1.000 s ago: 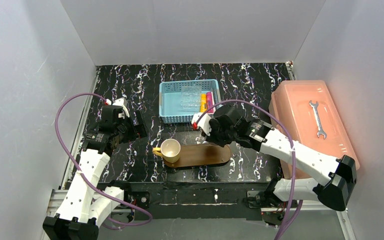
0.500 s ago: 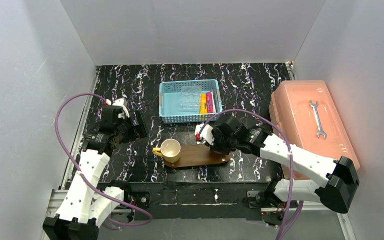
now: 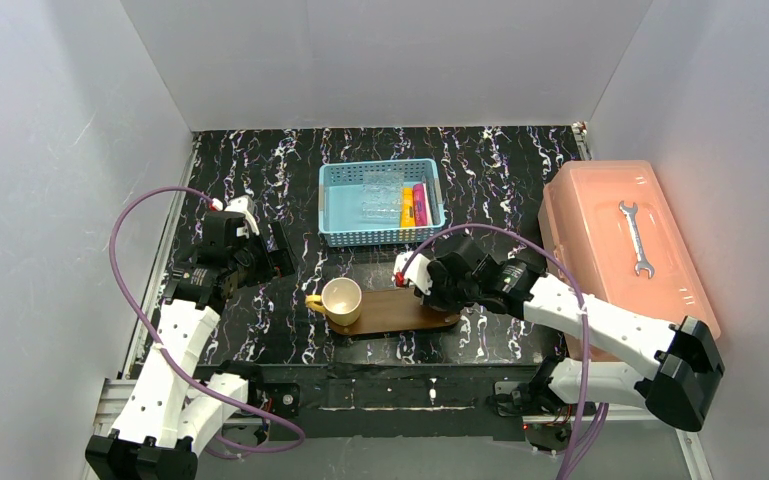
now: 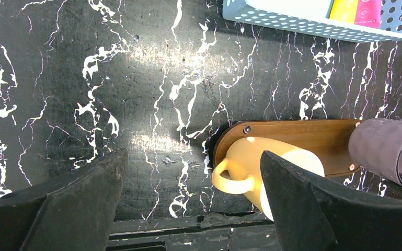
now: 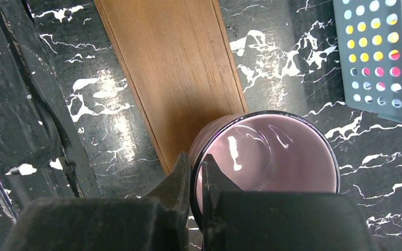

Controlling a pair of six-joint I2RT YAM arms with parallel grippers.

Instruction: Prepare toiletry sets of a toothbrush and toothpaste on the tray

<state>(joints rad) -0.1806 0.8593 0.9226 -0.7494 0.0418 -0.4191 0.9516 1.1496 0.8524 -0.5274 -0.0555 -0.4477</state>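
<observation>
1. Left gripper: is hovering over the black marbled table at the left, its jaws standing wide apart and holding nothing.
2. Yellow cup: is standing upright on the left end of the tray, its handle pointing left past the tray's edge.
3. Tray: is lying flat on the table between the two arms, long side running left to right, just in front of the basket.
4. Light-blue basket: is sitting behind the tray and holding the toothpaste. The yellow-orange tube and the magenta tube are lying side by side along its right wall. Pale translucent shapes are lying left of them, too faint to identify.
5. Right gripper: is pinching the rim of a purple cup, one finger inside and one outside. The cup is sitting over the tray's right end; whether it is touching the wood cannot be told.
6. Salmon-pink box: is standing at the far right, with a wrench lying on its lid.
</observation>
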